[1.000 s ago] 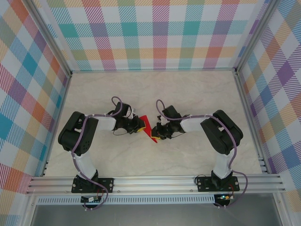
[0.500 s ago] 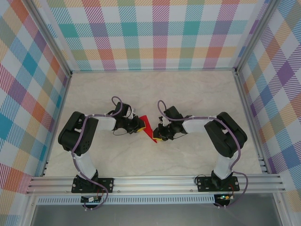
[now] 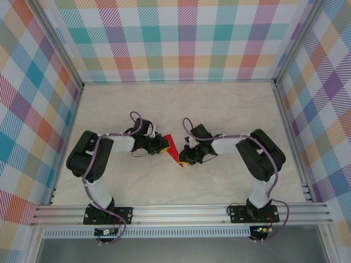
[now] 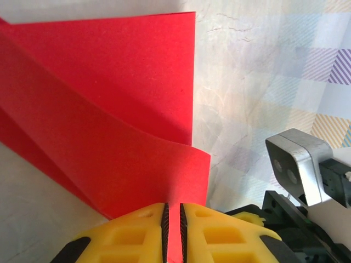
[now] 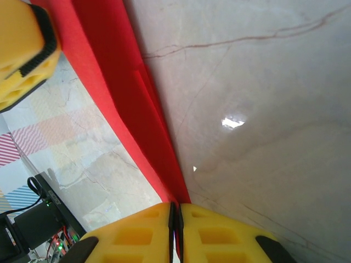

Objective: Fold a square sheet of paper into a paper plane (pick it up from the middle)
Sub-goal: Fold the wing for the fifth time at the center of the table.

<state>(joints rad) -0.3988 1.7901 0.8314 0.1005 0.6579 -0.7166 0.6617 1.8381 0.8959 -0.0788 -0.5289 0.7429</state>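
step: mid-fold. the paper (image 3: 173, 149) is creased and layered, not yet a slim dart, so i judge the folding partly done.
paper: near the middle of the counter (image 3: 230, 109), a little toward 6 o'clock, between the two tools. whether it is lifted or resting, i cannot tell. the left wrist view shows overlapping red layers (image 4: 109, 109) with a raised flap.
left tool: left tool (image 3: 163, 146) sits at the paper's 9 o'clock side. its jaws are pinched nearly together on the flap's edge (image 4: 173, 219).
right tool: right tool (image 3: 186, 159) sits at the paper's 5 o'clock end. its jaws are closed to a sliver on the narrow red tip (image 5: 176, 219).
left arm: left arm (image 3: 90, 159) has its elbow out at 9 o'clock, forearm low, reaching toward 3 o'clock.
right arm: right arm (image 3: 258, 156) mirrors it, elbow at 3 o'clock, forearm reaching toward 9 o'clock.
next move: probably one tool anchors while the other carries its edge over along the crease. thin paper calls for a gentle, even pull so it neither tears nor slips.
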